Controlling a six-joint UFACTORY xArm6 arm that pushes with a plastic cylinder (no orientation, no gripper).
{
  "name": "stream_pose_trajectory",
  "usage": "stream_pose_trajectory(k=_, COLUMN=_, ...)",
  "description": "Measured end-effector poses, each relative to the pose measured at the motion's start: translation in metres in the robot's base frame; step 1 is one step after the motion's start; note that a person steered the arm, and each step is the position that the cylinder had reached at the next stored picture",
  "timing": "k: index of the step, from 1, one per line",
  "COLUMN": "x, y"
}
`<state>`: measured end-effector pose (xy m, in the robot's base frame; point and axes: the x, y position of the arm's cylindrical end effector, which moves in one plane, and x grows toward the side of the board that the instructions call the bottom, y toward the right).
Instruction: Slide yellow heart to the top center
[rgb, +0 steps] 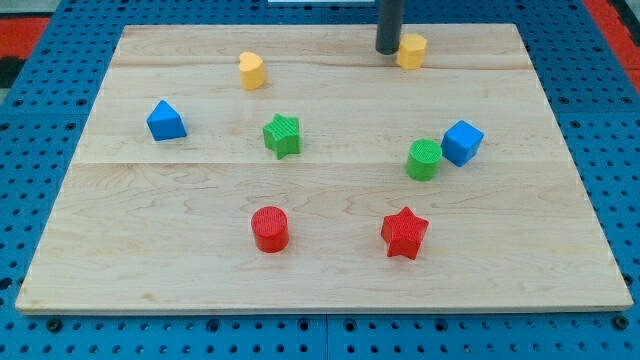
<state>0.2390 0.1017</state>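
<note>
Barely started, judging by positions. Yellow heart (252, 70) upper left on board (180, 200), left of top center. Tip (388, 50), a bare rod gripping nothing, beside yellow block (411, 50), well apart from heart.

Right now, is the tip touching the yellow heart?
No, my tip stands at the view's top beside the other yellow block, far to the right of the yellow heart.
</note>
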Motion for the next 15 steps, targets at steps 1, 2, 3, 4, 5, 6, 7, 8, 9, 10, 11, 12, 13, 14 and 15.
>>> stream_pose_trajectory(k=1, x=0.000, y=0.030)
stream_pose_trajectory(k=2, x=0.000, y=0.041)
stream_pose_trajectory(k=3, x=0.028, y=0.006)
stream_pose_trajectory(k=4, x=0.067, y=-0.025)
stream_pose_trajectory(k=5, x=0.093, y=-0.082)
stream_pose_trajectory(k=6, x=0.085, y=-0.153)
stream_pose_trajectory(k=7, x=0.081, y=-0.218)
stream_pose_trajectory(k=8, x=0.070, y=-0.242)
stream_pose_trajectory(k=9, x=0.066, y=-0.190)
stream_pose_trajectory(k=10, x=0.023, y=-0.177)
stream_pose_trajectory(k=11, x=-0.001, y=-0.177)
stream_pose_trajectory(k=12, x=0.000, y=-0.177)
stream_pose_trajectory(k=13, x=0.001, y=-0.174)
stream_pose_trajectory(k=14, x=-0.014, y=-0.179)
stream_pose_trajectory(k=15, x=-0.032, y=-0.187)
